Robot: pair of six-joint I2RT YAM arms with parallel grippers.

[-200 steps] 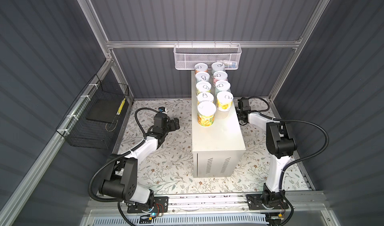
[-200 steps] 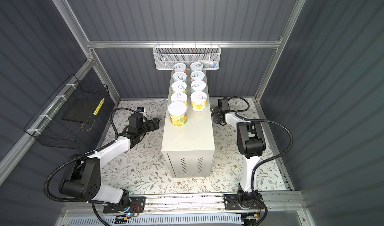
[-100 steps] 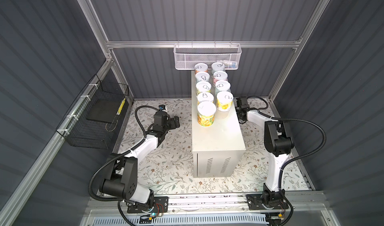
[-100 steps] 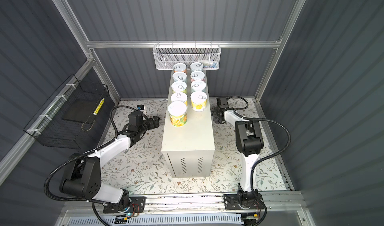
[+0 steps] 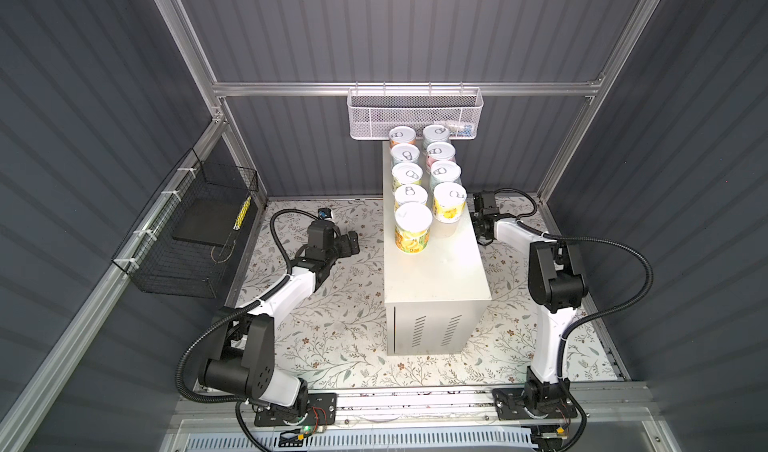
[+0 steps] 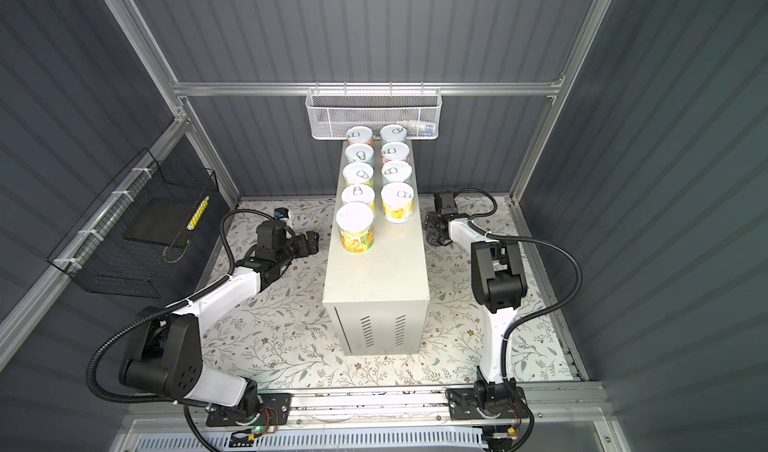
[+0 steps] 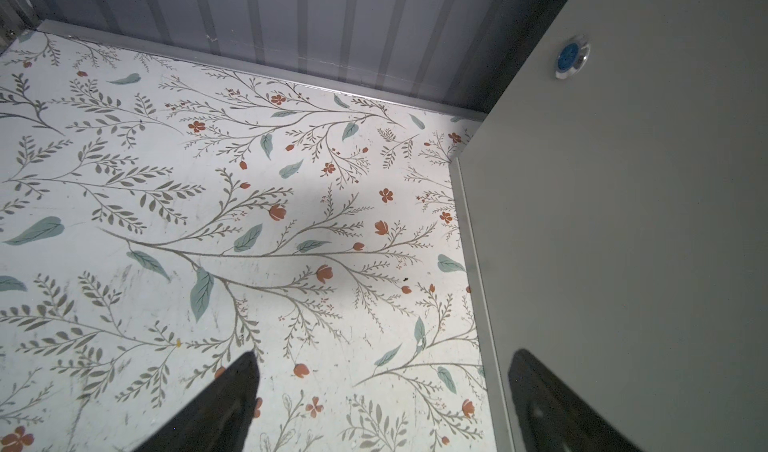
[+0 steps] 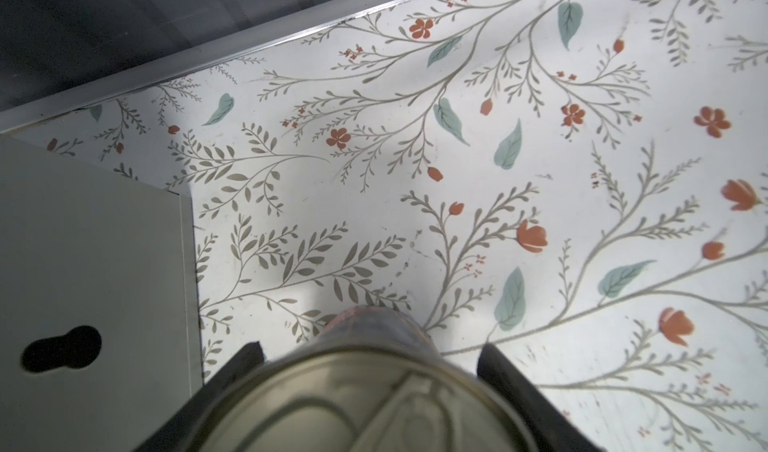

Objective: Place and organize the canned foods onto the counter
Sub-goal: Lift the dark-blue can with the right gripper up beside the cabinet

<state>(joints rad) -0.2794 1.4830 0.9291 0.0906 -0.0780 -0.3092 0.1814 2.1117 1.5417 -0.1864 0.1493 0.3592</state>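
Floral floor (image 8: 540, 179), table's (image 5: 436, 271) 3 o'clock: right tool (image 8: 370, 350) straddles a can (image 8: 365, 400), grip unclear; left tool (image 7: 384, 354) spread. Weak pinch could drop it.

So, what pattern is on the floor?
White floor with grey-green leafy twigs and small red flowers; clearest in the left wrist view.

Robot lab test cell.
Grey ribbed walls (image 5: 395, 25), aluminium frame (image 5: 291, 89), floral floor (image 5: 340, 304); two robot arms (image 5: 291, 287) bolted to a rail (image 5: 415, 400).
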